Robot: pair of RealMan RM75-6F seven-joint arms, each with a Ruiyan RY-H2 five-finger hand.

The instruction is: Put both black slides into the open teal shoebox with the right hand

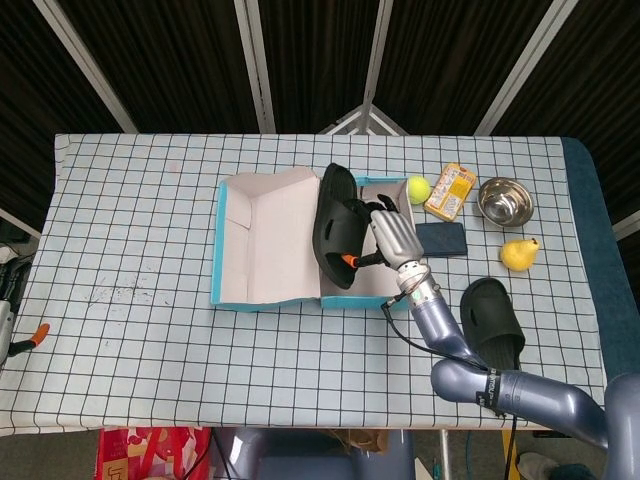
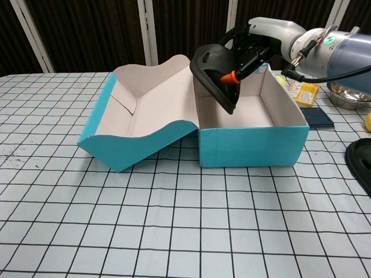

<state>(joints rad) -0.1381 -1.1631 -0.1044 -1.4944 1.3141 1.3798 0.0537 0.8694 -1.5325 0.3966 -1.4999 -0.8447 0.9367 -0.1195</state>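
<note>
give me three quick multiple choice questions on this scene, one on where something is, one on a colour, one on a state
1. Where is the second slide?
A. on the table right of the box
B. in the box
C. in the bowl

2. What colour is the box outside?
A. red
B. teal
C. white

3. What is the right hand doing?
A. resting open on the table
B. holding a slide over the box
C. gripping the ball

Key: 1 A, it lies on the cloth near the pear. 2 B, its front wall shows teal. 3 B, its fingers grip the held slide tilted above the box's open compartment.
</note>
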